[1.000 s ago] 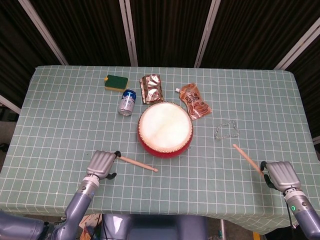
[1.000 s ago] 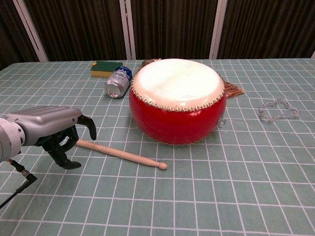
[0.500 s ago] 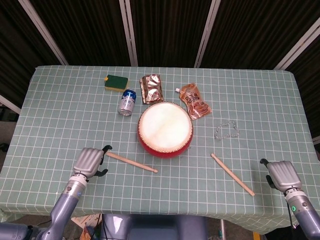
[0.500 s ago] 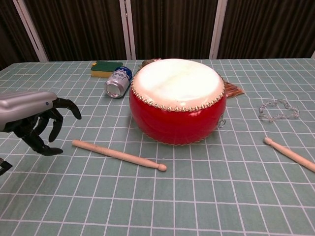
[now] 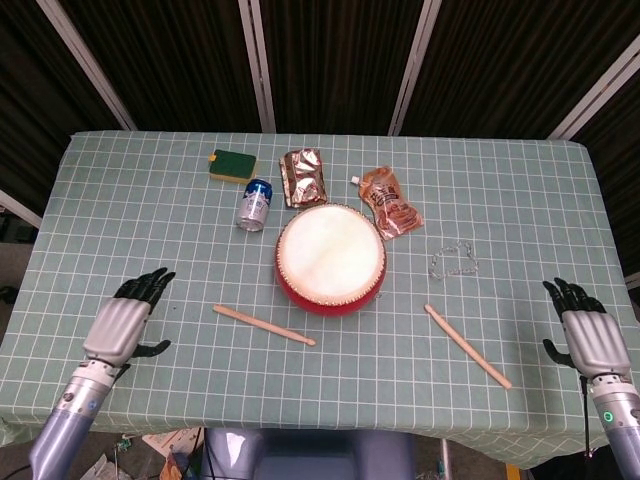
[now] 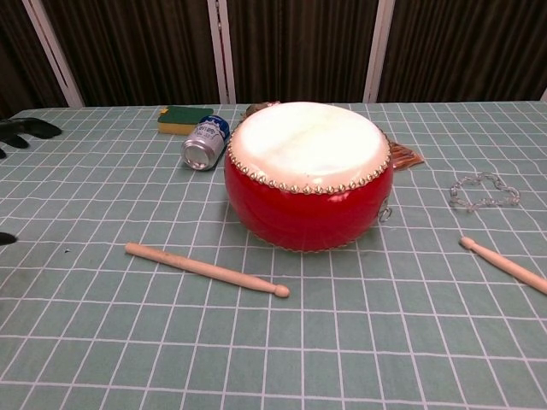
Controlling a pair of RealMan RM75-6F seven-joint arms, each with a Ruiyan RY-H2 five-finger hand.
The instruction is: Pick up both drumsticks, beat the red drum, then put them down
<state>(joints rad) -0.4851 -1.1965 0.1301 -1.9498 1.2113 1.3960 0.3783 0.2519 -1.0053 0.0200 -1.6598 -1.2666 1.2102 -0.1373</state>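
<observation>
Tablecloth point(image 5: 120, 190): green grid, backed by dark curtains point(image 5: 330, 60). Red drum point(image 5: 330, 258) at centre. Left drumstick point(image 5: 264, 325) flat before drum, well apart from left hand point(image 5: 122, 322), spread and empty. Right drumstick point(image 5: 467, 346) flat, apart from right hand point(image 5: 587, 333), likewise spread, empty.

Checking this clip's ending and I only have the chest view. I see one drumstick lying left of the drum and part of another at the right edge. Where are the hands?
Observer: The left hand is open over the cloth, clear of the left drumstick.
Operator: And the right one?
Observer: The right hand is open near the table's right edge, holding nothing.
Operator: Is the right stick lying whole on the table?
Observer: Yes, the right drumstick lies flat on the tablecloth, right of the red drum and apart from it.
</observation>
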